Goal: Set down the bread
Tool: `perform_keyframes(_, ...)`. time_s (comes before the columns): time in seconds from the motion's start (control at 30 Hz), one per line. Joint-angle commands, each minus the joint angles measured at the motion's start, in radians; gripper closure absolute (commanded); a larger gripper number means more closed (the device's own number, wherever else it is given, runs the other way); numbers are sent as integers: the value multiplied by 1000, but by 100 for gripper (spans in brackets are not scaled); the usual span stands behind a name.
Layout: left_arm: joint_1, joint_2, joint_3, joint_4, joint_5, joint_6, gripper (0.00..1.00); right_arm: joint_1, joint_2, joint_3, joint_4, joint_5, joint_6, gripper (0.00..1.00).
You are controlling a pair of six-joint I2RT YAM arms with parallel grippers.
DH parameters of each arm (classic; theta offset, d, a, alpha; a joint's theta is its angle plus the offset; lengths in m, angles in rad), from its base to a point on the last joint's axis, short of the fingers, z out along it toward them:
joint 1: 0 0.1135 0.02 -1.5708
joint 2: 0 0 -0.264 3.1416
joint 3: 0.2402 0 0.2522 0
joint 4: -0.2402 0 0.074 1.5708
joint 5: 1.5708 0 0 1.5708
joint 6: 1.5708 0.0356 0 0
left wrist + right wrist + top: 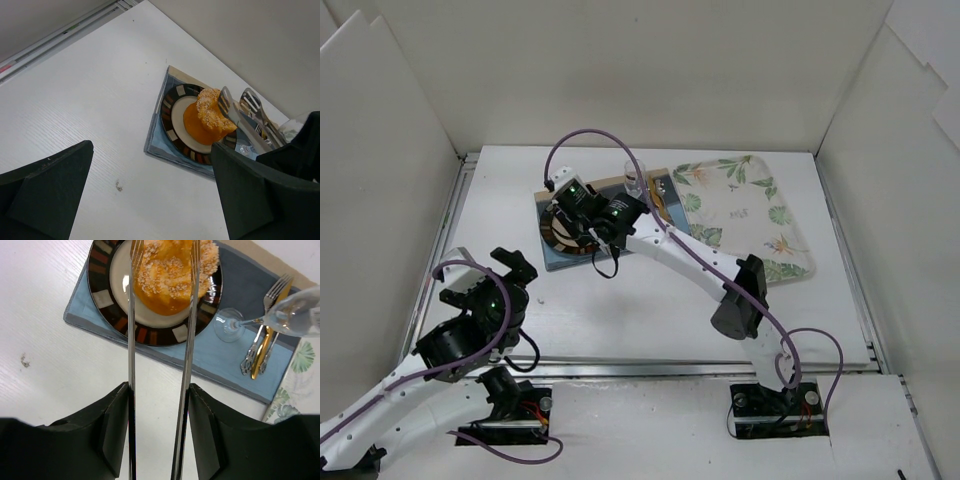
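Note:
The bread (170,275), a golden-orange bun with a crumbly top, rests on a round plate (150,332) with a dark patterned rim. My right gripper (160,390) is shut on a pair of metal tongs (131,340), one fingertip pressed against each arm. The tongs' tips straddle the bread on both sides; I cannot tell whether they still squeeze it. In the left wrist view the bread (207,120) sits on the plate (170,107) with the tongs (227,107) at its right side. My left gripper (150,165) hangs open over bare table, nothing between its fingers.
The plate lies on a blue placemat (225,360). A wine glass (290,315) stands upright on the mat beside a fork and other cutlery (260,350). A floral tray (750,210) sits at the back right. White walls enclose the table.

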Motion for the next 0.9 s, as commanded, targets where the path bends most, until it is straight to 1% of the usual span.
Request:
perform_keyframes(0.0, -14, 5, 29, 27, -33, -1, 0, 2, -126, -22, 59, 68, -9, 56)
perform_keyframes(0.1, -14, 4, 28, 29, -35, -1, 0, 3, -152, -46, 59, 79, -4, 56)
perform_keyframes(0.17, -14, 2, 25, 30, -35, -3, 0, 8, -185, -103, 59, 92, 21, 57)
perform_keyframes(0.2, -14, 2, 23, 30, -35, -3, 0, 8, -236, -137, 59, 94, 35, 57)
perform_keyframes(0.23, -14, 2, 25, 30, -35, -1, 0, 9, -265, -219, 59, 63, 51, 58)
perform_keyframes(0.3, -14, 1, 23, 30, -36, -3, 0, 11, -355, -320, 68, 17, 68, 59)
perform_keyframes(0.33, -14, 2, 23, 30, -35, -3, 0, 14, -382, -423, 73, 17, 80, 59)
perform_keyframes(0.4, -14, 2, 25, 30, -33, -3, 0, 15, -464, -520, 77, 46, 127, 60)
perform_keyframes(0.43, -14, 2, 23, 30, -32, -5, 0, 15, -493, -610, 80, 92, 143, 60)
perform_keyframes(0.47, -14, 1, 25, 30, -35, -5, 0, 12, -523, -655, 77, 114, 170, 60)
perform_keyframes(0.5, -14, 1, 21, 30, -36, -8, 0, 6, -591, -734, 79, 126, 183, 61)
perform_keyframes(0.53, -14, 1, 21, 32, -36, -6, 0, 2, -631, -772, 79, 134, 195, 61)
perform_keyframes(0.57, -14, -1, 18, 32, -40, -8, 0, -3, -721, -810, 77, 137, 221, 61)
perform_keyframes(0.6, -14, -1, 18, 32, -41, -8, 0, -18, -775, -880, 79, 144, 235, 61)
perform_keyframes(0.63, -14, -1, 21, 32, -38, -8, 0, -32, -820, -911, 77, 148, 258, 61)
perform_keyframes(0.67, -23, -2, 21, 32, -37, -6, 0, -46, -907, -940, 79, 145, 266, 61)
perform_keyframes(0.7, -23, -3, 21, 30, -38, -6, 0, -90, -946, -982, 77, 144, 270, 61)
perform_keyframes(0.77, -23, -7, 20, 33, -36, -6, 0, -144, -1029, -1005, 68, 125, 272, 62)
perform_keyframes(0.8, -23, -12, 20, 33, -35, -6, 0, -208, -1047, -1019, 68, 84, 267, 62)
perform_keyframes(0.87, -23, -12, 17, 39, -35, -3, 0, -271, -1069, -1022, 68, 43, 252, 61)
